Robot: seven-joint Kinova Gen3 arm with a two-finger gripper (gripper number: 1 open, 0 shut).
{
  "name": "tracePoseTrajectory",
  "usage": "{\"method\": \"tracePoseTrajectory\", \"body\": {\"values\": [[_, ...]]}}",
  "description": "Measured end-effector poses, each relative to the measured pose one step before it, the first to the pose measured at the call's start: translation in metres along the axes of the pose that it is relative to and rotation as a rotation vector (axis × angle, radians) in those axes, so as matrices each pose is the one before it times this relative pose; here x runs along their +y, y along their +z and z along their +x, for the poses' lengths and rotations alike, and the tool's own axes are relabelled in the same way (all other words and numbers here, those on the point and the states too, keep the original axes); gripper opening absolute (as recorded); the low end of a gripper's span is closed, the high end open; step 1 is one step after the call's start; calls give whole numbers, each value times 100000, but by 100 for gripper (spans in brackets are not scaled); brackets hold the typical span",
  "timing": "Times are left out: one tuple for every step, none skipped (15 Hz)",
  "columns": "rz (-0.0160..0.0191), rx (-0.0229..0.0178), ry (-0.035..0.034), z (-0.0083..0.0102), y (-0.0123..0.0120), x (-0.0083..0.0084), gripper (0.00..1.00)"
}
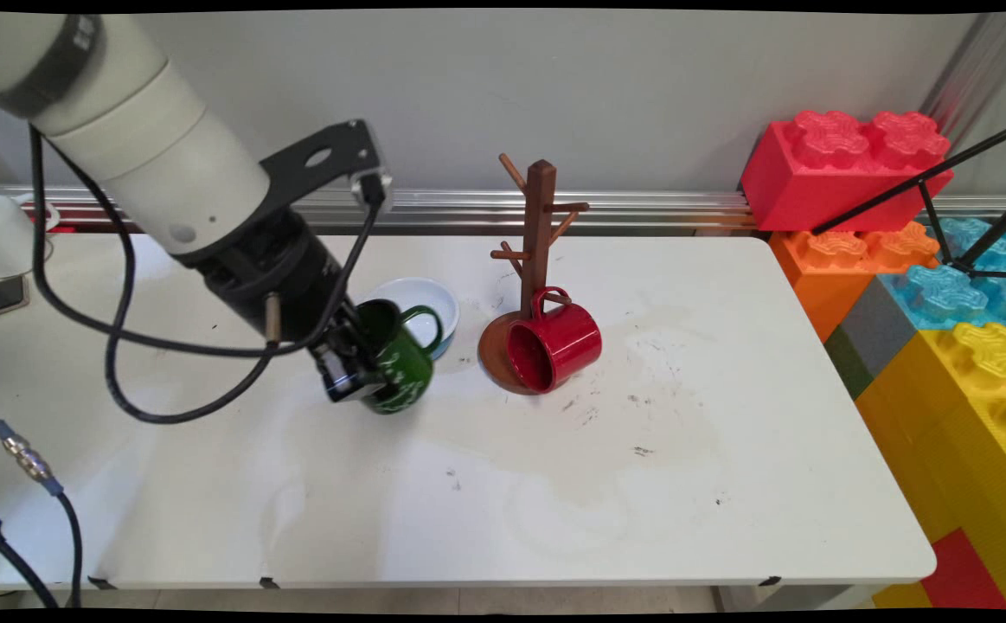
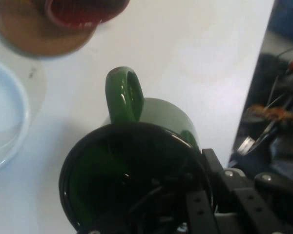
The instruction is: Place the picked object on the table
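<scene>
- Gripping the green mug (image 1: 397, 368) by its rim, the gripper (image 1: 355, 368) has one finger inside the mouth and the other outside the wall, closed on that wall.
- Green mug: glossy dark green with white lettering on its side, tilted, its mouth turned up toward the arm and its looped handle (image 2: 123, 95) toward the bowl; nothing can be made out inside it but the dark interior and the finger.
- White bowl (image 1: 423, 303): just behind the green mug, its hollow showing only pale glaze.
- Red mug (image 1: 553, 343): hanging by its handle from a low peg of the wooden mug tree (image 1: 537, 251), over the round base, to the right of the green mug, its open mouth facing the table's near side; its inside looks bare.
- Table (image 1: 641, 484): white, smudged with dark marks beyond the green mug.
</scene>
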Motion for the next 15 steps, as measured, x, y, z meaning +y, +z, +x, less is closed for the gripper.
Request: {"method": "tracePoseTrajectory", "body": {"values": [[890, -1133, 1070, -239, 196, -78, 0], [1268, -1520, 1531, -343, 394, -117, 0], [829, -904, 973, -228, 264, -45, 0], [1235, -1273, 1669, -301, 511, -91, 0], [1422, -1428, 2069, -330, 640, -85, 0], [1312, -1429, 2083, -297, 705, -58, 0], [1100, -1371, 1605, -267, 659, -18, 0], [695, -821, 954, -157, 417, 8, 0], [945, -1432, 1197, -277, 667, 19, 0], [1006, -1706, 1265, -299, 781, 62, 0], [899, -1729, 1085, -280, 765, 64, 0], [726, -1449, 709, -229, 658, 48, 0], [495, -921, 387, -153, 423, 39, 0], [551, -1062, 370, -143, 549, 12, 0], [492, -943, 359, -112, 515, 7, 0]]}}
